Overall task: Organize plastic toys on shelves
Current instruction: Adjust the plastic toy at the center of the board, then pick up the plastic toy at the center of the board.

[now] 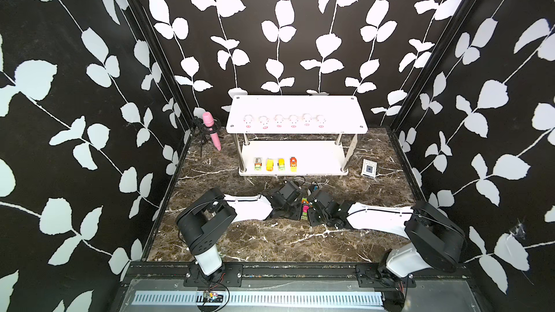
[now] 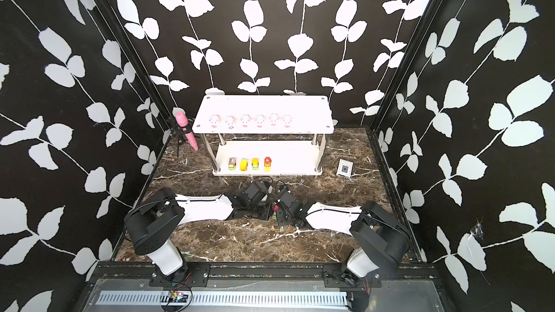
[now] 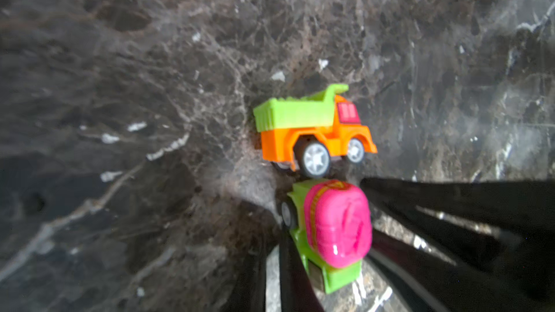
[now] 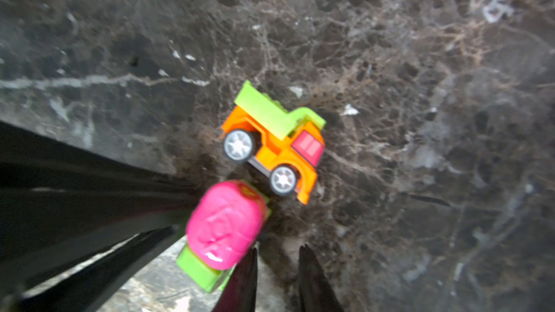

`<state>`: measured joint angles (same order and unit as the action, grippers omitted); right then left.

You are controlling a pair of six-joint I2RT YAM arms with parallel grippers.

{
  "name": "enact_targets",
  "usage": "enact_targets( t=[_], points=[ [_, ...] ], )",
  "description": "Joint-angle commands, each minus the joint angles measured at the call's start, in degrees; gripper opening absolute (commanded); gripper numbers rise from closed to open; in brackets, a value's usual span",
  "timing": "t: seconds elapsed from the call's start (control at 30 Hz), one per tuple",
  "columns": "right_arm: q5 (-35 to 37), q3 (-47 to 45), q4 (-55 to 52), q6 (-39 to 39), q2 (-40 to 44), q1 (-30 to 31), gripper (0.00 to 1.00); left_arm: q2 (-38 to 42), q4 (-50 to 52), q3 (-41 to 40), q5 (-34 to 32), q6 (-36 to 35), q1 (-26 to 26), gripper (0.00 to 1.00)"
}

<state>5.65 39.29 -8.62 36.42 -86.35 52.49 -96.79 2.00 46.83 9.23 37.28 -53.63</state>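
Toy mixer truck (image 3: pixel 333 229), green with a pink drum, is sitting on the marble table (image 1: pixel 270 241) in front of the shelves (image 1: pixel 300 106), in the narrow space between my two grippers. An orange dump truck (image 3: pixel 312 130) with a green bed is sitting right up against its end, also on the table.

My left gripper (image 3: pixel 271 265) is sitting just beside the mixer with its fingers almost closed, only a sliver of table showing between them, and they are gripping nothing. My right gripper (image 4: pixel 277 253) is sitting at the mixer's other side with its fingers parted. Bare marble is showing in the gap, so it is holding nothing either. I cannot tell whether any finger is touching the toy.

Six pig figures (image 1: pixel 278 121) are standing in a row along the front of the top board. Four vehicles (image 1: pixel 269 165) are lining up on the left half of the lower board. A pink microphone (image 1: pixel 211 129) is leaning in the far left corner, and a card box (image 1: pixel 368 168) is lying on the table to the right of the shelves.
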Motion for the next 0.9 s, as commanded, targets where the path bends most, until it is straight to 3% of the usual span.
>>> enact_targets(
  t=[0.0, 0.13, 0.33, 0.53, 0.87],
  points=[
    [3.5, 1.2, -3.1, -0.1, 2.9, 0.3, 0.32, 1.4, 4.3, -1.8, 0.4, -0.6, -0.6, 0.13],
    [2.8, 0.2, -3.4, 0.1, 6.2, 0.3, 0.38, 1.6, 4.6, -1.8, 0.8, -1.1, -0.6, 0.13],
    [-5.3, -1.1, 1.8, 1.1, 7.5, 0.4, 0.47, 1.5, 0.3, -3.1, 4.6, -0.1, -0.6, 0.13],
    [-3.0, -0.3, 1.8, 2.8, 5.7, 1.9, 0.51, 1.9, -2.5, -4.8, 6.6, 1.2, -0.6, 0.13],
    [-0.5, 2.6, 1.0, 2.9, 0.9, 4.2, 0.50, 10.6, 11.4, -6.3, -9.3, 0.7, -0.5, 0.14]
  ],
)
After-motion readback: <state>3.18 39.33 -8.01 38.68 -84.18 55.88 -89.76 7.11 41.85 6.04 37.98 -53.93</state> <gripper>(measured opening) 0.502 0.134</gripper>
